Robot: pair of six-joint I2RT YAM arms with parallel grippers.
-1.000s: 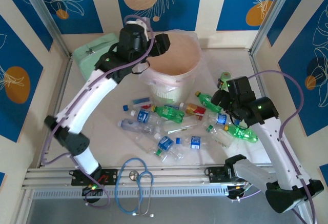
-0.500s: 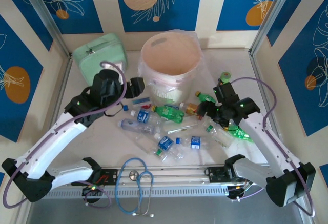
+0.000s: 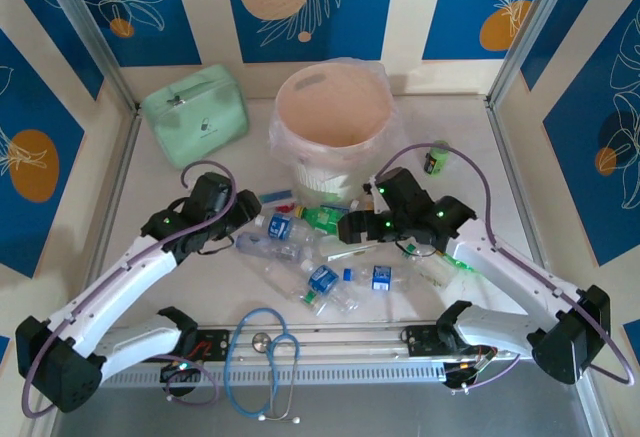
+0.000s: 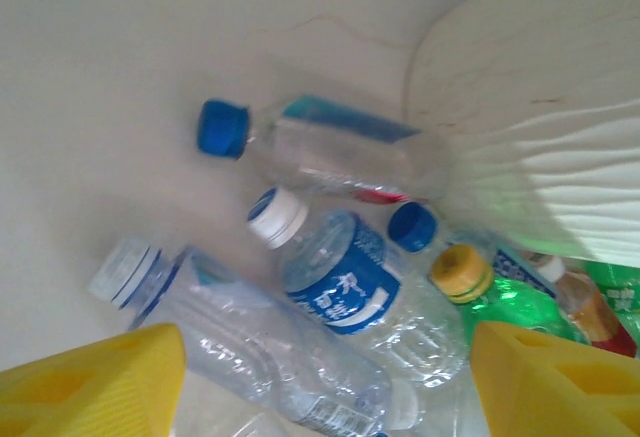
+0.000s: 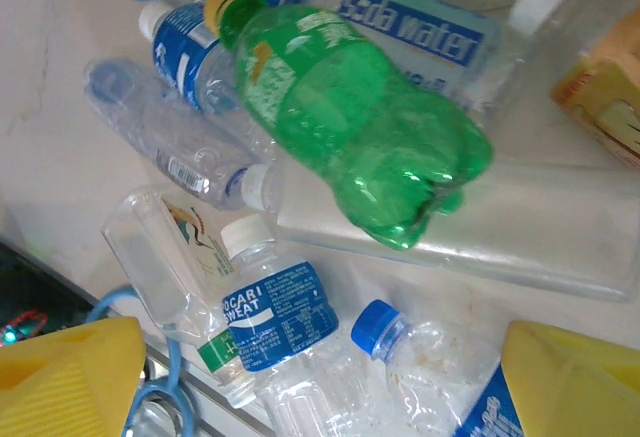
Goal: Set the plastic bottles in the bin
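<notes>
Top external view: left end effector (image 3: pixel 247 220) sits low over the worktop (image 3: pixel 165 182) at the left edge of the bottles (image 3: pixel 320 257). The right end effector (image 3: pixel 352 229) is low at the pile's right side, facing the left one across it. The bin (image 3: pixel 322 172) stands upright just beyond both, between them, with the pile reaching to its foot. The mint case (image 3: pixel 195 107) is well beyond the left end effector. The green cylinder (image 3: pixel 436 160) stands beyond the right one, apart from the pile. The stethoscope (image 3: pixel 260 338) lies nearer the arm bases than either end effector.

Left wrist view: left fingers (image 4: pixel 100 377) are spread wide and pinch nothing.
- Under the gap, a clear-capped bottle (image 4: pixel 240 342) and a white-capped bottle (image 4: pixel 335 277) with a blue label lie side by side, touching.
- Beyond them, a blue-capped bottle (image 4: pixel 320 152) lies with its base against the bin's ribbed wall.

Right wrist view: right fingers (image 5: pixel 70 377) are spread wide and pinch nothing.
- Beyond the gap, a green bottle (image 5: pixel 350 117) with a yellow cap rests across a flat clear bottle (image 5: pixel 520 237).
- A soda-water bottle (image 5: pixel 430 22) lies just past it.
- Under the gap nearer the left finger is a Pocari bottle (image 5: pixel 275 312), white cap pointing away.
- All bottles seen lie on the worktop outside the bin.
</notes>
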